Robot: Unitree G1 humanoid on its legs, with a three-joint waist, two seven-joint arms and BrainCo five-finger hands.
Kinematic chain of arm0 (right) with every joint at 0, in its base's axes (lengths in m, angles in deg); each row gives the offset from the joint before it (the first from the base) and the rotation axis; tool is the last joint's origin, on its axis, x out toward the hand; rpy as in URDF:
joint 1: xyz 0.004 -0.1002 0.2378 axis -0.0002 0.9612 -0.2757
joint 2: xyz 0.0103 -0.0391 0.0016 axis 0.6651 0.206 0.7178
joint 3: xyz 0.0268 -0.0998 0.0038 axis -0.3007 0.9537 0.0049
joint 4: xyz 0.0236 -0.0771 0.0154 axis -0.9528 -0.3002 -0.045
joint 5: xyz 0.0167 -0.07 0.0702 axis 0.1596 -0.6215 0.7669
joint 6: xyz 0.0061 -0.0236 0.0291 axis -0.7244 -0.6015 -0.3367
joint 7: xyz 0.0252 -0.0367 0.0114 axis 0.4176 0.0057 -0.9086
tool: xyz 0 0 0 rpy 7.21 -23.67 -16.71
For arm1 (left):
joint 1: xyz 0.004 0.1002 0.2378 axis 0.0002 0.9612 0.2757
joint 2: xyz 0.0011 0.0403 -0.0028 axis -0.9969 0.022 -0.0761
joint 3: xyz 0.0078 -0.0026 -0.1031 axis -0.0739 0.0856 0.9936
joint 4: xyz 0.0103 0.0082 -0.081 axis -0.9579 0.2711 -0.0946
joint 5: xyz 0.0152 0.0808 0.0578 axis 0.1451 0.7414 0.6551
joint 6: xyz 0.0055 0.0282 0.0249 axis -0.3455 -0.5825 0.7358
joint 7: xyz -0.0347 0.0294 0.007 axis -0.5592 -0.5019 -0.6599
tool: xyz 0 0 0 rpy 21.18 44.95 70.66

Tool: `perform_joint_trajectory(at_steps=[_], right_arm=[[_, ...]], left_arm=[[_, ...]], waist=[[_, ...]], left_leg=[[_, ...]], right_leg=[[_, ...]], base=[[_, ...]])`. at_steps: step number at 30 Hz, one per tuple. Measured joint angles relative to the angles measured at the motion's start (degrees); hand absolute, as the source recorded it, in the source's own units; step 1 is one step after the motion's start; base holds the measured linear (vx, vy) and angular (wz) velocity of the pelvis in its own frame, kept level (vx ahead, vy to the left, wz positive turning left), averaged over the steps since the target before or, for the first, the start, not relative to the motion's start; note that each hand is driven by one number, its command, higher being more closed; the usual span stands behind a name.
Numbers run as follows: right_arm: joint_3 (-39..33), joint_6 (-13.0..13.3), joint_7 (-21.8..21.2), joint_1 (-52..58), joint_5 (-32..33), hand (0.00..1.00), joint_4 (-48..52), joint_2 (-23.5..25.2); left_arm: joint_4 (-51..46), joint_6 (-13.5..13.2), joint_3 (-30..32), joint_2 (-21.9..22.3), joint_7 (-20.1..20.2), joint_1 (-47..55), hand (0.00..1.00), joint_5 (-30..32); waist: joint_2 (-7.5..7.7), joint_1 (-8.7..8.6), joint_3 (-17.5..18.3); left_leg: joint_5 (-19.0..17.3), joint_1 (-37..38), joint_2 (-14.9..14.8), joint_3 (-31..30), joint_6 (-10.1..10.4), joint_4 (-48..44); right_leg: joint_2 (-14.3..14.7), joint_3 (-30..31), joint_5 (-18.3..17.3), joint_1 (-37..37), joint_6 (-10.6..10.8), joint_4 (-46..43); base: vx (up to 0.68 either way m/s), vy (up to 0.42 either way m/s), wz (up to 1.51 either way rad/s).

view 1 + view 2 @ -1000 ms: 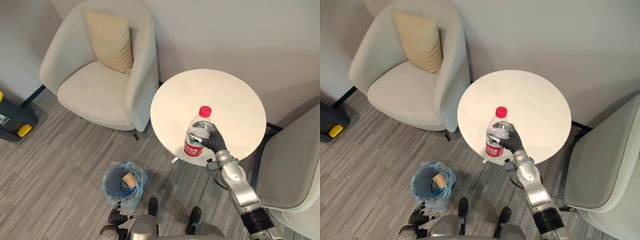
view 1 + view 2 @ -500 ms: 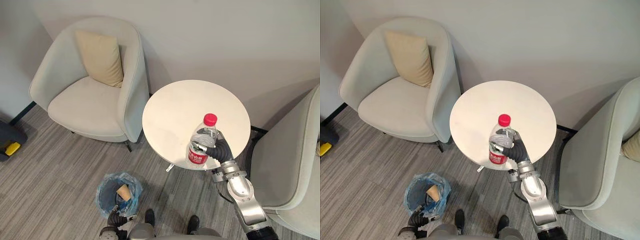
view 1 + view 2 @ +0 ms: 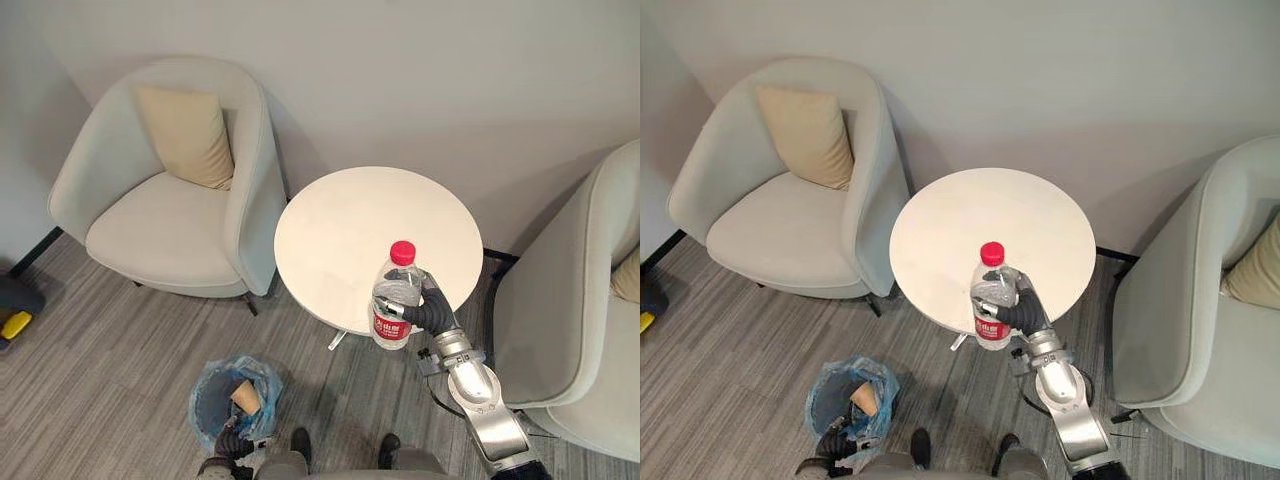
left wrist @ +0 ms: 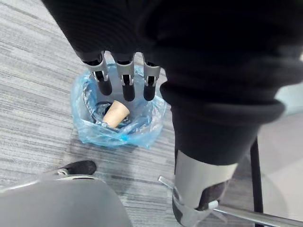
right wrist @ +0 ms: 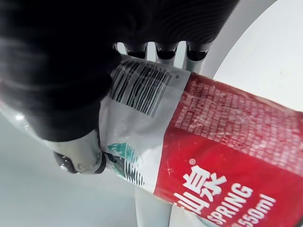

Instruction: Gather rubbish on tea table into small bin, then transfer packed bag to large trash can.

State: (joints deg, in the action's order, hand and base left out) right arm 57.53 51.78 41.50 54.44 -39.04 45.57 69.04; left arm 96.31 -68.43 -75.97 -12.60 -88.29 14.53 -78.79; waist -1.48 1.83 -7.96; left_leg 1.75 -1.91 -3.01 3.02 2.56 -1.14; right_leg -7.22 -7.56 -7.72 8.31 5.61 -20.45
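R hand clenched round water bottle, red cap up, upright at near rim of round white counter. Armchair just beside counter's left edge; 2nd armchair close on its right. Small bin w/ blue bag stands on grey floor, near-left of counter, well apart from bottle. Open floor strip between them. Paper cup lies inside. L hand above bin's rim, fingers straight.

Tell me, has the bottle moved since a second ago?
Yes. Against the round table, the bottle in the right hand has come toward the robot; its base now overlaps the near rim.
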Motion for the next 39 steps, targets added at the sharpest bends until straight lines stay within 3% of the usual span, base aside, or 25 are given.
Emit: perform_joint_trajectory(at_steps=[2, 3, 5, 8, 9, 10, 11, 12, 15, 16, 18, 20, 22, 23, 25, 30, 34, 36, 39], right_arm=[[-0.1, 0.0, 0.1, -0.3, -0.2, 1.0, 0.1, -0.4], [0.1, 0.0, 0.5, -0.1, -0.3, 1.0, 0.1, -0.1], [0.2, 0.0, 1.0, -0.5, -0.4, 1.0, 0.0, 0.3], [0.1, 0.0, 1.6, -2.5, -0.4, 1.0, 0.0, -0.3], [0.2, 0.0, 1.9, -3.2, -0.4, 1.0, -0.1, -0.4], [0.2, 0.0, 2.4, -3.8, -0.3, 1.0, -0.1, -0.4], [0.1, -0.1, 2.8, -3.9, -0.3, 1.0, -0.1, -0.4], [-0.6, 0.0, 3.5, -5.1, -0.2, 1.0, -0.1, 0.1], [-3.8, -0.1, 4.1, -5.7, -0.1, 1.0, -0.5, 0.6], [-4.6, -0.1, 4.4, -5.7, -0.1, 1.0, -0.6, 0.5], [-6.1, -0.2, 5.3, -5.7, -0.2, 1.0, -0.9, 0.8], [-7.0, -0.4, 5.3, -5.7, -0.2, 1.0, -1.3, 1.3], [-7.9, -0.5, 5.3, -5.6, -0.3, 1.0, -2.4, 2.4], [-7.4, -0.5, 4.9, -5.6, -0.4, 1.0, -3.1, 4.4], [-8.3, -0.5, 5.0, -4.9, -0.4, 1.0, -3.1, 4.3], [-8.1, -0.5, 4.9, -3.9, -0.4, 1.0, -5.7, 4.2], [-7.8, -0.6, 4.9, -3.1, -0.4, 1.0, -7.1, 4.3], [-7.1, -0.6, 4.8, -2.6, -0.5, 1.0, -7.1, 4.3], [-6.6, -0.6, 4.4, -1.6, -0.5, 1.0, -7.1, 4.3]], left_arm=[[-0.1, -0.1, 0.0, -0.2, 0.0, -0.1, 0.0, 0.0], [0.0, 0.0, 0.0, -0.6, 0.0, -0.1, 0.0, -0.1], [-0.1, 0.2, 0.1, -1.0, -0.1, -0.1, 0.0, -0.2], [-0.5, 0.0, 0.0, 0.5, -0.1, 0.1, 0.0, -0.7], [-0.7, 0.0, 0.1, 0.8, -0.2, 0.0, 0.0, -0.8], [-0.9, 0.1, 0.1, 1.0, -0.2, 0.1, 0.0, -1.2], [-0.9, 0.2, 0.1, 0.9, -0.2, -0.1, 0.0, -1.3], [-0.7, 0.1, 0.1, 0.2, -0.1, -1.4, 0.0, -1.2], [-0.3, 0.1, 0.1, 0.4, 0.0, -1.9, 0.0, -1.1], [-0.4, 0.1, 0.0, 0.8, 0.0, -1.5, 0.0, -1.1], [-0.4, 0.0, 0.0, 1.6, 0.0, -1.3, 0.0, -0.9], [-0.4, 0.0, 0.0, 1.8, 0.0, -1.3, 0.0, -0.2], [-0.3, 0.1, -0.1, 1.7, 0.1, -1.3, 0.0, 0.2], [-0.3, 0.2, -0.1, 1.7, 0.0, -0.6, 0.0, 1.8], [-0.3, 0.2, -0.2, 1.7, 0.0, -0.3, 0.0, 2.1], [0.7, 0.2, -0.4, 1.5, 0.0, 0.2, 0.0, 2.1], [0.8, 0.2, -0.4, 0.6, 0.0, 0.2, 0.0, 2.1], [0.9, 0.2, -0.4, -0.6, -0.1, 0.4, 0.0, 1.9], [0.7, 0.1, -0.4, -1.6, -0.1, 1.1, 0.0, 1.8]], waist=[[0.16, 0.11, 0.0], [1.36, -0.06, 0.1], [2.32, 0.09, 0.2], [-1.19, 2.15, 0.4], [-1.6, 2.24, 0.4], [-2.08, 2.2, 0.1], [-1.8, 2.25, 0.0], [-0.89, 2.06, -1.0], [-0.63, 1.38, -1.5], [-1.37, 0.86, -1.0], [-2.53, -0.06, -0.3], [-3.21, -0.72, 0.1], [-2.94, -0.83, 0.1], [-2.87, -0.76, 0.2], [-2.91, -0.89, 0.2], [-2.89, -0.86, 0.2], [-1.41, -0.81, -0.2], [0.84, -0.85, -1.3], [2.21, -1.03, -0.9]], left_leg=[[-0.1, -2.2, 0.3, -1.7, -0.1, -1.4], [0.1, -3.6, 1.9, -4.4, 0.1, -2.5], [0.9, -5.8, 3.5, -8.1, 1.2, -4.2], [3.3, -10.4, 0.4, -12.6, 2.7, -4.6], [4.2, -11.5, -0.4, -13.4, 2.5, -3.8], [3.4, -11.8, -1.8, -11.5, 0.5, -1.7], [1.0, -11.6, -3.2, -6.8, -3.1, 0.4], [-2.2, -12.8, -4.3, 2.9, -5.0, -2.9], [-2.3, -12.3, -4.2, 12.5, -5.0, -16.6], [-2.7, -10.8, -4.6, 14.2, -5.1, -19.5], [-7.4, -6.4, -5.9, 16.4, -1.6, -20.0], [-7.1, -4.5, -5.3, 17.1, -0.4, -14.7], [-5.4, -0.8, -3.7, 16.6, 1.6, -5.6], [-3.9, 1.2, -1.9, 15.5, 0.6, -3.1], [-1.3, 1.8, -1.3, 14.9, 0.5, 0.2], [1.5, 2.8, -1.4, 13.7, 0.8, 3.9], [-0.5, 0.5, -0.5, 12.6, -0.3, 0.1], [-3.5, -0.8, 1.3, 11.1, -0.5, -4.2], [-4.8, -0.7, 3.6, 8.0, -1.0, -4.6]], right_leg=[[-0.4, 2.9, -3.0, 0.6, 0.7, -2.3], [-1.1, 5.9, -6.7, 1.5, 0.6, -8.0], [-1.3, 7.3, -9.7, 0.9, -0.7, -7.6], [1.9, 1.7, -7.2, 1.2, -2.8, -3.7], [2.6, 0.1, -6.7, 1.9, -3.5, -3.4], [3.6, -1.5, -5.9, 2.0, -4.3, -3.0], [3.5, -2.9, -4.6, 1.6, -5.3, -1.3], [1.7, -5.3, -2.4, 0.6, -6.2, 2.4], [-1.7, -9.2, -2.1, -0.6, -6.4, 2.8], [-2.0, -10.5, -1.9, -1.2, -6.1, 3.3], [-2.6, -14.0, -1.4, -1.5, -5.4, 3.8], [-2.8, -16.0, -0.9, -1.8, -4.6, 4.2], [-1.7, -18.4, 1.7, -4.5, -3.2, 8.6], [-1.0, -19.2, 5.7, -8.9, -2.1, 15.3], [-0.3, -19.3, 7.5, -9.1, -2.4, 17.5], [0.7, -20.3, 7.8, -9.0, -3.1, 17.6], [-3.9, -20.8, 0.6, -4.7, -1.9, 6.3], [-8.2, -21.1, -3.5, -3.5, -0.6, -1.6], [-11.3, -21.8, -4.6, -3.8, 0.2, -6.0]], base=[[-0.06, -0.056, 1.0], [-0.06, -0.098, 1.01], [-0.06, -0.181, 1.16], [-0.13, -0.163, 0.73], [-0.16, -0.156, 0.7], [-0.14, -0.155, 0.69], [-0.19, -0.202, 0.87], [-0.15, -0.156, 0.78], [-0.11, -0.067, 0.81], [-0.09, 0.002, 0.83], [-0.03, 0.082, 0.87], [-0.01, 0.134, 0.71], [-0.03, 0.202, 0.64], [-0.11, 0.208, 0.42], [-0.2, 0.09, 0.17], [-0.11, -0.03, 0.09], [-0.06, 0.025, 0.25], [-0.04, 0.029, 0.39], [0.08, 0.036, 0.51]])
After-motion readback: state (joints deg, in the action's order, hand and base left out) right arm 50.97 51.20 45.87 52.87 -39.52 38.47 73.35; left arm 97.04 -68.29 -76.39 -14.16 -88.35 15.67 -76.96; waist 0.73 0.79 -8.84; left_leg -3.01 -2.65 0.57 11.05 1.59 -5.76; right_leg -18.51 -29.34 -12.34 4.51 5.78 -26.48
